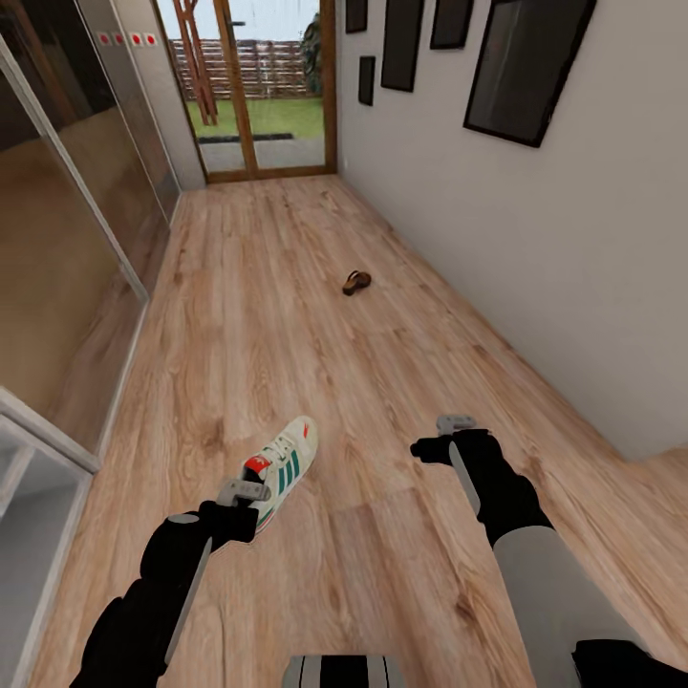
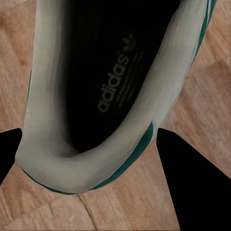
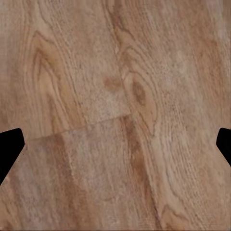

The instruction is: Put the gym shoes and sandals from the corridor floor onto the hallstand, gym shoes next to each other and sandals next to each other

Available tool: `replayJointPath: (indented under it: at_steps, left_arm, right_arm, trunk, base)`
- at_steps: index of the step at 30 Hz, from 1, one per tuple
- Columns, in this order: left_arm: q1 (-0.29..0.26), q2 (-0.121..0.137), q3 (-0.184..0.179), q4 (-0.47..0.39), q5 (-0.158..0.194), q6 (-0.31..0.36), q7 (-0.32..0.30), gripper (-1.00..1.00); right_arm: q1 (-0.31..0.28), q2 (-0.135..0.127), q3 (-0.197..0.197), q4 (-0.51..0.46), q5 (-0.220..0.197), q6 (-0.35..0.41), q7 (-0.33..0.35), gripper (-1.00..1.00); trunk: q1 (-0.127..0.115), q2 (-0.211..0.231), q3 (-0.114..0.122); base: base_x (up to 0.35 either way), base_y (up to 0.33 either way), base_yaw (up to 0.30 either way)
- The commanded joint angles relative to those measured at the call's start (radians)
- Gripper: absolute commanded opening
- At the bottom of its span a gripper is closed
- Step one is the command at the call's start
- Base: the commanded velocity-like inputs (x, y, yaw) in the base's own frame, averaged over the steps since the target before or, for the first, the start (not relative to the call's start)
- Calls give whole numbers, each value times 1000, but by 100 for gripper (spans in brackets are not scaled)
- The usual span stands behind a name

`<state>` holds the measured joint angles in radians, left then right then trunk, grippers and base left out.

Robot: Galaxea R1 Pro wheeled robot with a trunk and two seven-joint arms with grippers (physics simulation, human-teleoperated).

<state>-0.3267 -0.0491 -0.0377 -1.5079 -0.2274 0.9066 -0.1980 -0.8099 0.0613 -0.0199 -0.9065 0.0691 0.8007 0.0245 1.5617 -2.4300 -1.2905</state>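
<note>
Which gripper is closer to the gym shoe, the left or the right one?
Left. The left gripper holds the heel of the gym shoe, fingers closed on it. The right gripper is off to its side, over bare floor.

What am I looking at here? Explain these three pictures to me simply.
A simulated two-armed robot stands in a corridor. The big picture is from its head, looking down over both arms. The other two come from cameras at each wrist. On the wood floor, farther off, lies a sandal. The left hand grips a sneaker's heel, fingers closed on either side of it. The right hand is open over bare floor, holding nothing.
</note>
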Motion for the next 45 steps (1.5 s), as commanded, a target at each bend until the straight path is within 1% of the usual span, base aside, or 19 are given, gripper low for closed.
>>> replayJointPath:
  at_steps: [1,25,31,39,45]
  left_arm:
    - [0,0,0,0,0,0,-1,-100]
    - [0,0,1,0,0,0,-1,-100]
    - [0,0,0,0,0,0,-1,-100]
    - [0,0,0,0,0,0,-1,-100]
    - [0,0,-1,0,0,0,-1,-100]
  right_arm:
    - [0,0,0,1,0,0,0,100]
    - [0,0,0,0,0,0,0,100]
    - [0,0,0,1,0,0,0,100]
    - [0,0,1,0,0,0,0,100]
    - [0,0,1,0,0,0,0,100]
  trunk:
    - [0,0,0]
    - [0,0,-1]
    - [0,0,-1]
    - [0,0,-7]
    - [0,0,-8]
  base:
    - [298,213,55]
    - [299,211,4]
    - [320,115,3]
    - [324,85,127]
    - [324,77,28]
